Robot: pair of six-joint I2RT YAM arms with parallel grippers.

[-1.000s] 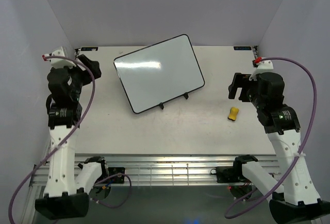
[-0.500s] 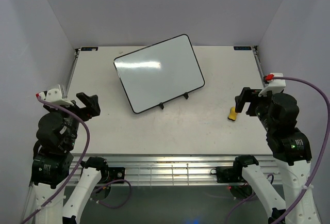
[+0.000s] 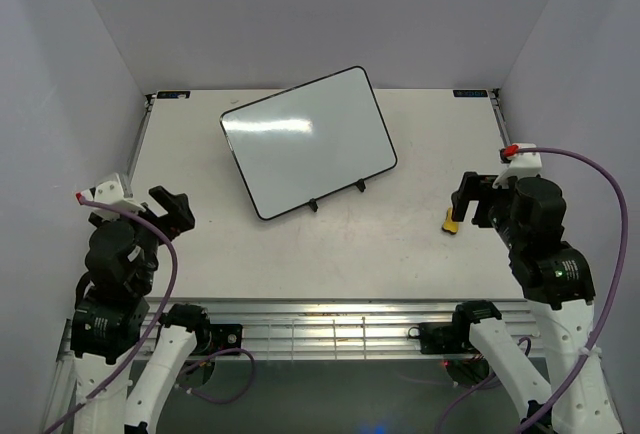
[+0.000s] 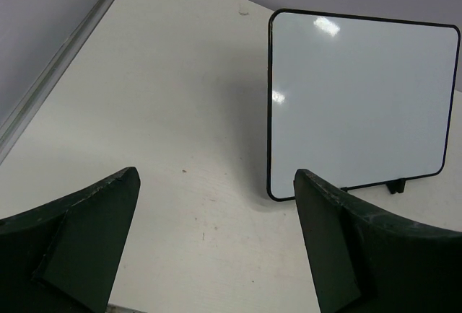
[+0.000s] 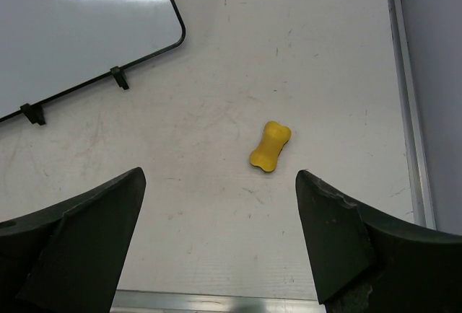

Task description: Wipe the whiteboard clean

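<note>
In the last second both arms have drawn back from mid-table toward the near edge. The left gripper [image 3: 172,209] hangs spread wide and empty, well apart from the whiteboard [image 3: 308,144]. The right gripper [image 3: 470,201] is also released, holding nothing, with the yellow eraser [image 3: 453,220] lying on the table [image 3: 400,254] just beside its fingers. The whiteboard has not moved. It sits at the middle-back of the table on 2 small black feet [image 3: 313,204], its face blank (only a glare streak shows). My judgement: the wiping looks finished and the arms are retiring.

Robot lab cell, blank walls [image 3: 300,14], white table [image 3: 300,264]
</note>
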